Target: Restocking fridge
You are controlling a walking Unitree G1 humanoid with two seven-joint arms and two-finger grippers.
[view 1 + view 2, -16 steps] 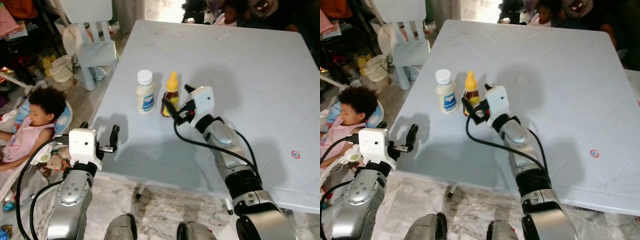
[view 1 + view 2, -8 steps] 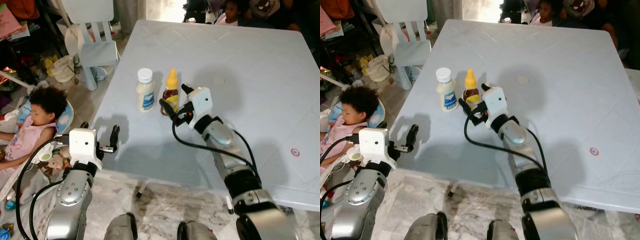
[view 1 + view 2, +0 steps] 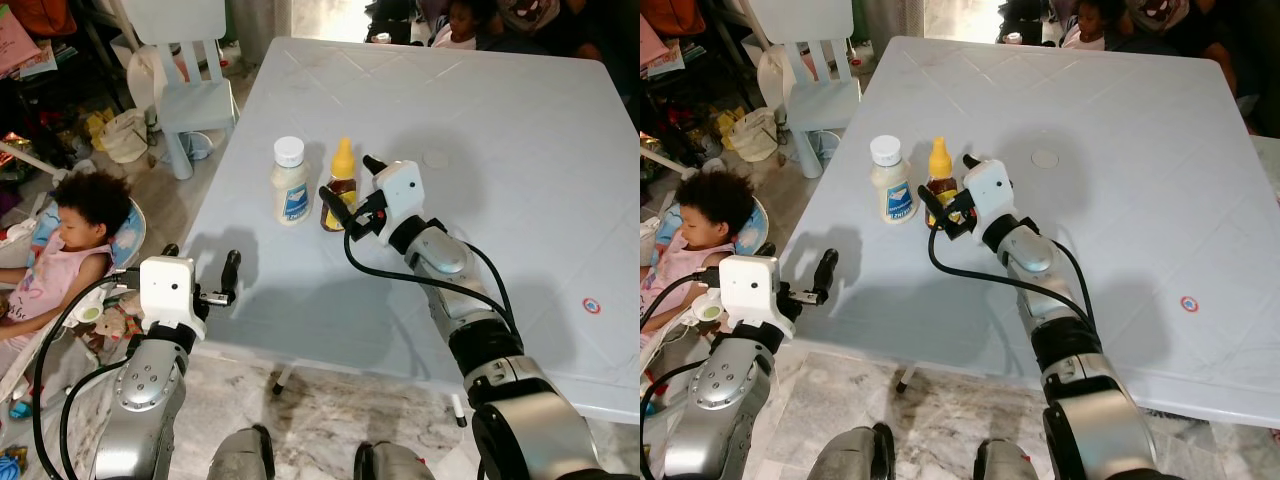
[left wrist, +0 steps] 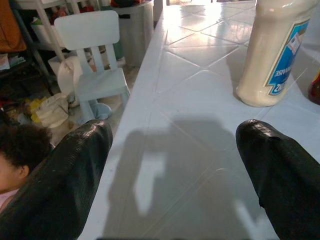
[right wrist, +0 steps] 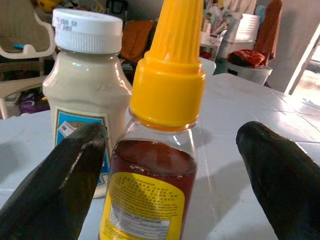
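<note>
A robot's right gripper (image 3: pixel 348 190), fingers spread wide, sits around a yellow-capped honey bottle (image 3: pixel 342 187), seemingly not yet touching it. A white mayonnaise bottle (image 3: pixel 290 182) stands just beside it on a pale blue table (image 3: pixel 520 150). The left gripper (image 3: pixel 201 274) hovers open at the table's edge

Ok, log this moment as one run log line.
right gripper: open, at honey bottle | left gripper: open, idle at table edge | mayo: upright beside honey | grasp: not yet

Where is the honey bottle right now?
The honey bottle stands upright near the table's left edge, just right of the mayonnaise bottle, between the right gripper's open jaws.
</note>
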